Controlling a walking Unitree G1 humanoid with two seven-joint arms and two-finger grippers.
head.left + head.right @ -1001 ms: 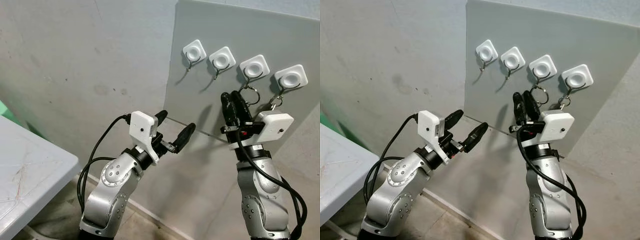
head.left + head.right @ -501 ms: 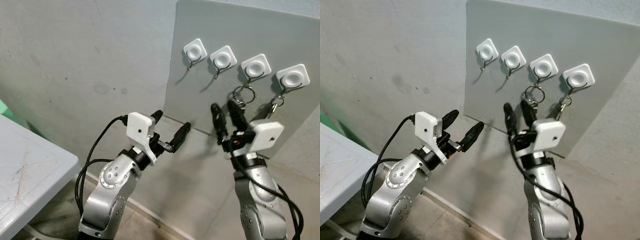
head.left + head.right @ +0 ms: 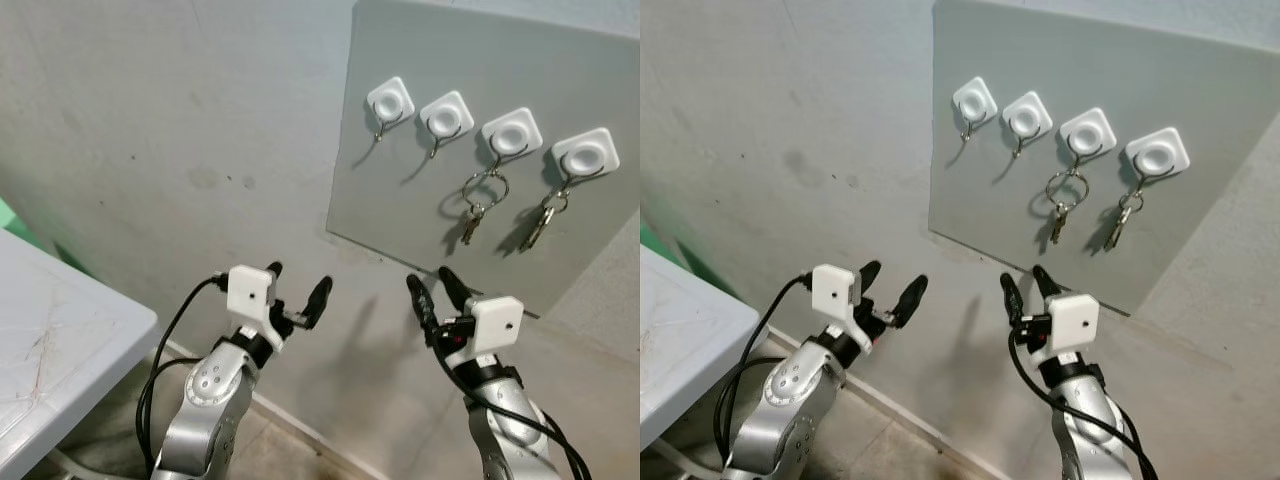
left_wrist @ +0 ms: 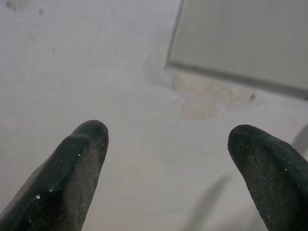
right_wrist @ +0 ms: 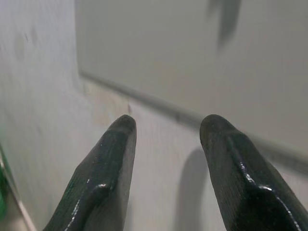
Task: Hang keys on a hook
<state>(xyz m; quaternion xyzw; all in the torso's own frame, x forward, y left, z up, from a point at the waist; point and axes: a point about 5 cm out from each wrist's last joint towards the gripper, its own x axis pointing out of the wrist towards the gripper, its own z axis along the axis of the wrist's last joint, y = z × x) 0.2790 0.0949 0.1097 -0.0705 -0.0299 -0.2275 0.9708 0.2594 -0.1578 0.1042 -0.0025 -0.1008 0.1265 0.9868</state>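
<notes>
Both arms have dropped to about the grey board's lower edge since a second ago, and the right pincer [image 3: 430, 288], then closed up by the third hook [image 3: 510, 133], now hangs spread and empty. The keys [image 3: 474, 216] dangle by their ring from that hook, beside a second bunch [image 3: 541, 219] on the fourth. The left pincer [image 3: 296, 291] is spread too. Judging by this, the hanging is done; withdrawing straight back and low keeps the fingers from brushing the ring off.
</notes>
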